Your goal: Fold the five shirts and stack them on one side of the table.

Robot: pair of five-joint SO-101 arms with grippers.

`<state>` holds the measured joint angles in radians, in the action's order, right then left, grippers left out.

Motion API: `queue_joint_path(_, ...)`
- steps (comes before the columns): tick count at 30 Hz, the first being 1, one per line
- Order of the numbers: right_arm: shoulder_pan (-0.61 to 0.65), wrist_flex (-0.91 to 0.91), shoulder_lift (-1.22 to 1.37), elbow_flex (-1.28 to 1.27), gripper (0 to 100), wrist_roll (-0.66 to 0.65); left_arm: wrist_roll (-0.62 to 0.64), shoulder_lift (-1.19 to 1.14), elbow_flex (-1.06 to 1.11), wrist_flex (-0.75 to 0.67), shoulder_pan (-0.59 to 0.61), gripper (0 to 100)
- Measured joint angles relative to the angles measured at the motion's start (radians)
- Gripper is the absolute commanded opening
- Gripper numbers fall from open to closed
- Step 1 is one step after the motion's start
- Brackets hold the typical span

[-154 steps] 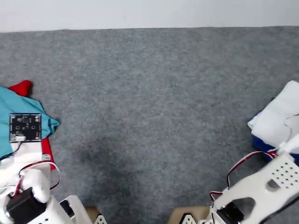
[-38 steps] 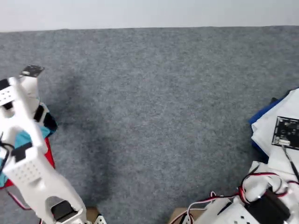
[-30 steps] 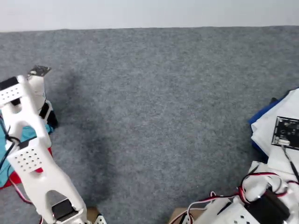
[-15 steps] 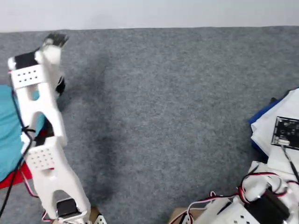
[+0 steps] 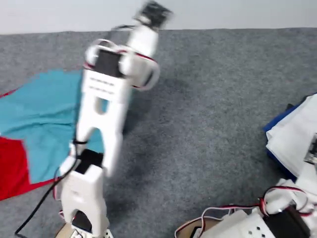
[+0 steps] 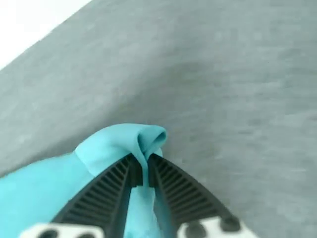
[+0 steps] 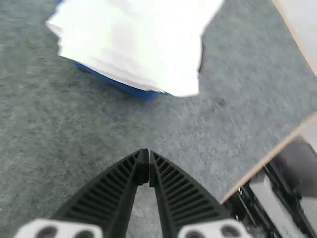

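One teal shirt (pinched by left tool), one red shirt

White perforated arms; black ribbed pincer fingers; red-white-black cables.

Teal shirt, red shirt, white shirt and blue shirt lie on a plain grey table.

Open grey mat between spread teal shirt and folded stack
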<state>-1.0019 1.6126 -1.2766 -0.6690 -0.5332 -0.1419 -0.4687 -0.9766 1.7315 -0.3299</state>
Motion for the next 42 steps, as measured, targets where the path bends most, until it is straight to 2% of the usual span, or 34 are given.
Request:
queue_joint_path(4, -0.04, 0.0, 0.0, 0.0, 0.9, 0.0, 0.034, 0.0, 0.0, -0.005, -0.157, 0)
queue_joint_path(7, -0.046, 0.0, 0.0, 0.0, 0.9, 0.0, 0.046, 0.0, 0.0, -0.044, -0.232, 0)
queue_joint_path(17, -0.046, 0.0, 0.0, 0.0, 0.9, 0.0, 0.046, 0.002, -0.051, -0.084, -0.43, 0)
queue_joint_path(20, -0.046, 0.0, 0.0, 0.0, 0.9, 0.0, 0.046, 0.002, -0.052, -0.075, -0.448, 7)
queue_joint_path(23, -0.046, 0.0, 0.0, 0.0, 0.9, 0.0, 0.046, 0.003, -0.052, -0.041, -0.427, 16)
queue_joint_path(35, -0.044, -0.006, 0.003, -0.077, 0.9, -0.058, 0.094, 0.1, -0.057, 0.0, -0.206, 20)
queue_joint_path(38, -0.044, -0.009, 0.002, -0.077, 0.9, -0.058, 0.094, 0.161, -0.04, 0.0, -0.115, 20)
queue_joint_path(42, 0.017, -0.009, 0.0, -0.077, 0.9, -0.06, 0.094, 0.264, 0.051, 0.0, 0.058, 20)
